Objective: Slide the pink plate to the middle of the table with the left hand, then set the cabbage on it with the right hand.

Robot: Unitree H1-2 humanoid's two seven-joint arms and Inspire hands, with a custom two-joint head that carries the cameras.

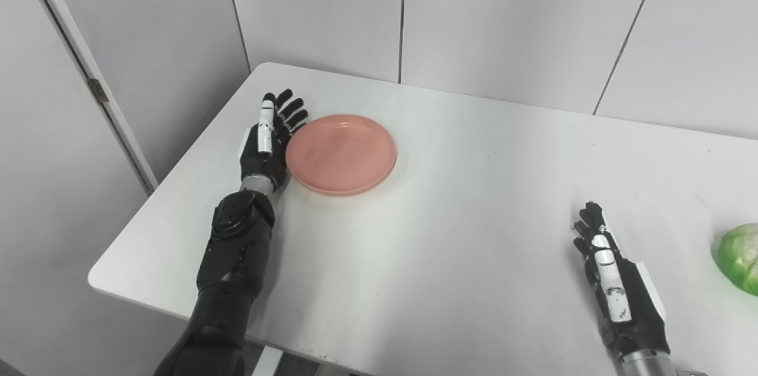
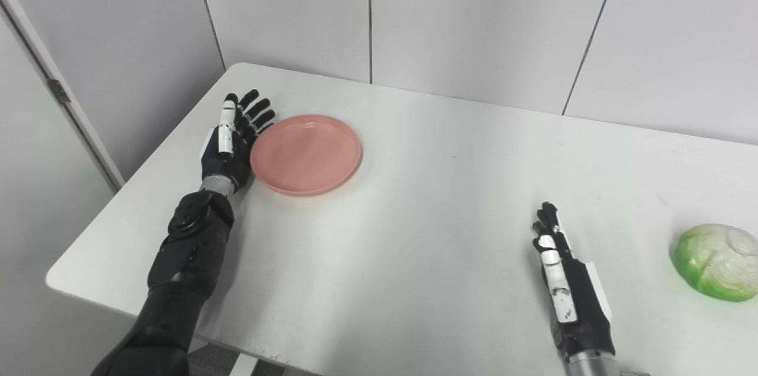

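Left hand: I see my left hand (image 1: 267, 139) held edge-down above the bench (image 1: 450, 228), fingers straight and spread a little. It holds nothing. Its palm side faces the plate.
Left fingers: The black fingers (image 1: 290, 111) point away from me, toward the far edge of the bench. One finger has a white strip along its back.
Plate: The pink plate (image 1: 341, 154) sits just to the right of my left hand. Its rim touches the hand, or nearly so; I cannot tell for sure. It lies flat and has nothing on it.
Left arm: My black arm (image 1: 231, 263) comes in over the near edge of the bench, right behind the hand.
Right hand: My right hand (image 2: 565, 287) rests low at the near side of the bench, fingers straight and close together, pointing away from me. It holds nothing.
Cabbage: The green and white cabbage (image 2: 718, 262) sits on the bench to the right of my right hand, near it but not touching. It is far from the plate.
Bench: White, with a bare stretch between my two hands.
Wall: Pale panels (image 2: 474, 15) stand past the far edge, beyond both hands.
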